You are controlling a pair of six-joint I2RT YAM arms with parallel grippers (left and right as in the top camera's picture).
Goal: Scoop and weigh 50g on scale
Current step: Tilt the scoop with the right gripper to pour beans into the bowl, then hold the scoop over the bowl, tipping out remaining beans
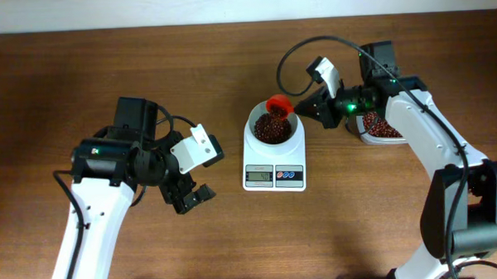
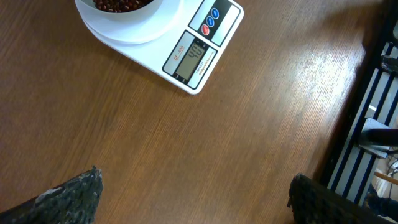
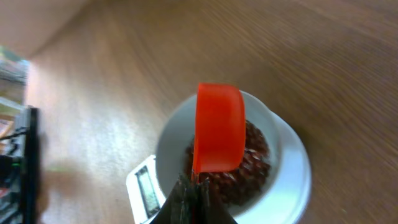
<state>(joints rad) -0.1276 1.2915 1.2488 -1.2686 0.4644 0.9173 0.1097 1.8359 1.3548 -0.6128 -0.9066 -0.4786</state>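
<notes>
— What colour is the worktop (image 1: 235,239)?
— Mid-brown wood, with a fine grain in darker streaks.
— And the scale (image 1: 273,168)?
— White, with a grey display (image 2: 189,55), one red button (image 2: 206,28) and two blue buttons (image 2: 216,12). Its bowl (image 3: 168,143) is white too.
— The beans (image 3: 255,155)?
— Dark red-brown. The scoop (image 3: 217,127) is a bright orange-red.
— The robot?
— The left arm (image 1: 86,232) and right arm (image 1: 435,137) have white shells and black joints. The left gripper (image 2: 196,183) has dark grey fingers (image 2: 71,196) flecked with paler grey.
</notes>
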